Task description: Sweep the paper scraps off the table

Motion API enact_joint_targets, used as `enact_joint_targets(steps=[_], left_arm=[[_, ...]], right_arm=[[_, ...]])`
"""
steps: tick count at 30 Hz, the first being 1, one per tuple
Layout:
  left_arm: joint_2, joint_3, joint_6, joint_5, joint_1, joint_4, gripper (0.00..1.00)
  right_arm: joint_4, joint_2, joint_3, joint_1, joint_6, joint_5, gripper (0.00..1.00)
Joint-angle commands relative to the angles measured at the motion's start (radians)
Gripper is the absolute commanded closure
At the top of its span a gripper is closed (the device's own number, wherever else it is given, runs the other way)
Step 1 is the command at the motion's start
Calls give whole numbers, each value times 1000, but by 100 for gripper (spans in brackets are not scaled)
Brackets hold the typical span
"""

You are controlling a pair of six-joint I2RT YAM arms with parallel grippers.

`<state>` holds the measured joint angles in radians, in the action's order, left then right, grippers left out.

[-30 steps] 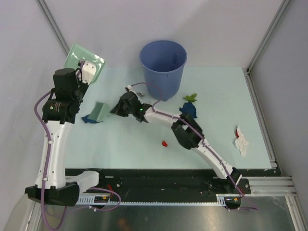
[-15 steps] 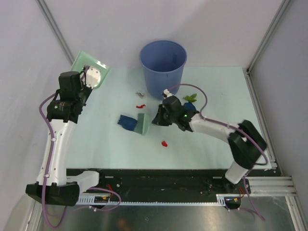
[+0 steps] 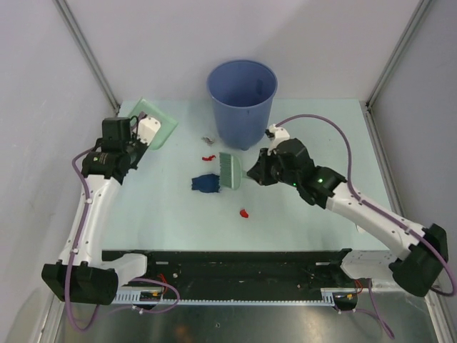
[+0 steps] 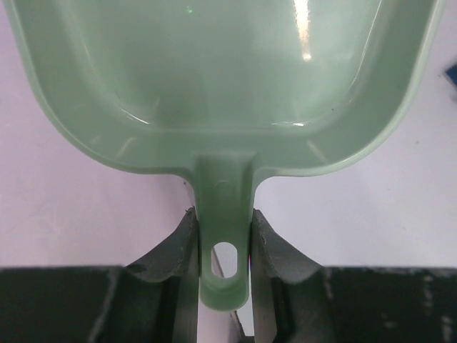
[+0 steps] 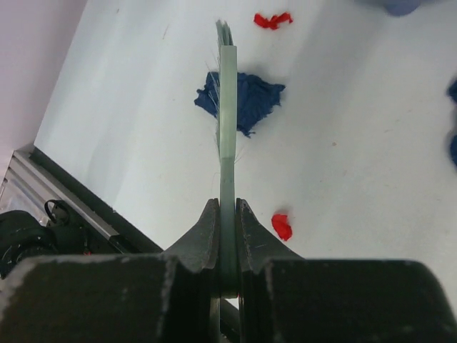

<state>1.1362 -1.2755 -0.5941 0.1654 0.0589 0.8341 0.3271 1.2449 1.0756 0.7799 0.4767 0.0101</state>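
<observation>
The dark blue scrap (image 3: 206,184) lies mid-tabletop (image 3: 164,207), below the raised brush (image 3: 230,170), with a red bit (image 3: 244,213) nearer me. My right claw (image 5: 227,214) is clamped on the brush. My left claw (image 4: 223,236) grips the dustpan (image 4: 228,86) by its handle, well apart at far left. I judge I'm mid-sweep: next, move the brush right, to the other dark blue scrap.

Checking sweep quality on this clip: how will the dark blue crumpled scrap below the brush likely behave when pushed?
The dark blue scrap looks thin and crumpled, so probably light and should slide easily over the smooth table. Its irregular folds suggest it may tumble or catch on the brush bristles rather than travel straight. Already crushed, it hardly seems fragile.
</observation>
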Motion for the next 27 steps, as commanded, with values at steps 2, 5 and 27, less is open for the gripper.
enact_joint_targets(steps=[2,5,27], left_arm=[[-12,51,4,-96,-4,8,100],[-4,82,7,-110,-2,26,100],[-13,217,-36,-87,64,264,100]], right_arm=[[111,-113,4,-41,-125,-62,100],[187,-151,4,-62,-164,-119,100],[440,-113,20,-191,-280,-309,100]])
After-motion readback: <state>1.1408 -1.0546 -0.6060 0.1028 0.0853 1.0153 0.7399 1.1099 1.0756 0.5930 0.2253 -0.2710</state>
